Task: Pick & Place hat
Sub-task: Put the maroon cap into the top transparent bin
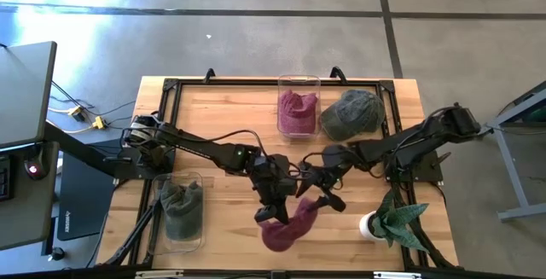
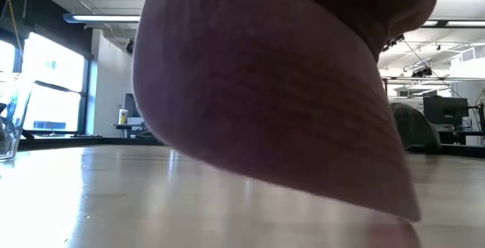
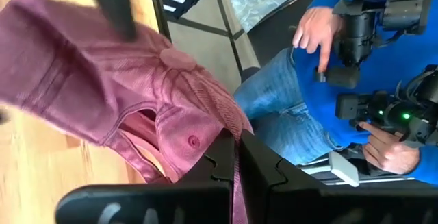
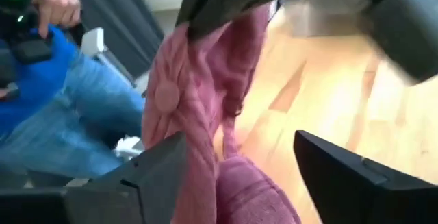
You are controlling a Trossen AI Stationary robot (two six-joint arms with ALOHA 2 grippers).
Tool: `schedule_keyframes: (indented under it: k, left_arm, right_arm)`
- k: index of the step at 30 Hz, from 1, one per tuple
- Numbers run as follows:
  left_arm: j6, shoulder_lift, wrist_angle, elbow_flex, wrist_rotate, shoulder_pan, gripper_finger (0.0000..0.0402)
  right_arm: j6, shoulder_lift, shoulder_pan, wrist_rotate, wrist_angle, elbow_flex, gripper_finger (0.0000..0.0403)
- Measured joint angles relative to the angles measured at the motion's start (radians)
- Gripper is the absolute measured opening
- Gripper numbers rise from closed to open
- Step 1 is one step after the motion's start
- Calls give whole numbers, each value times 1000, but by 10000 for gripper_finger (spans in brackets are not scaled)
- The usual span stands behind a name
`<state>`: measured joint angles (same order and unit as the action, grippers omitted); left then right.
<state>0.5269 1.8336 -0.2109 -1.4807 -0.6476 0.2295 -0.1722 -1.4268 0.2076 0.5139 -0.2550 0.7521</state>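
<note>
hat: maroon cap | crumpled, hanging above table's front edge | pinched by left fingers

Both arms reached inward over the front middle of the table. The left gripper was clamped shut; beside it, the right gripper stood spread wide.

You get daylight glare on the floor beyond the table; the maroon cap looms blurred, and the right gripper smears.
</note>
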Motion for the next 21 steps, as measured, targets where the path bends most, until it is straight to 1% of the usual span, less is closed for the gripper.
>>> schedule_keyframes:
  k: [2, 4, 7, 9, 12, 18, 21]
  left_arm:
    - [-8, 0, -17, 0, 4, 0, 0]
    - [-24, 0, -38, 0, 12, 0, 0]
    - [-31, 0, -83, 0, 39, 0, 0]
    - [-31, 0, -115, 0, 69, 0, 0]
    - [-27, 0, -147, 0, 122, 0, 0]
    - [-2, 0, -149, 0, 194, 3, 0]
    - [5, -10, -149, 1, 229, 15, 0]
  right_arm:
    - [15, -26, 5, 63, -23, 0, 287]
    - [-1, -40, 17, 116, -47, 0, 293]
    - [-60, -45, 36, 183, -91, -1, 290]
    - [-128, -45, 45, 207, -108, -1, 284]
    - [-166, -45, 61, 191, -96, -1, 278]
    - [-173, -45, 90, 66, -2, -1, 263]
    - [-211, -45, 96, 54, 4, -1, 250]
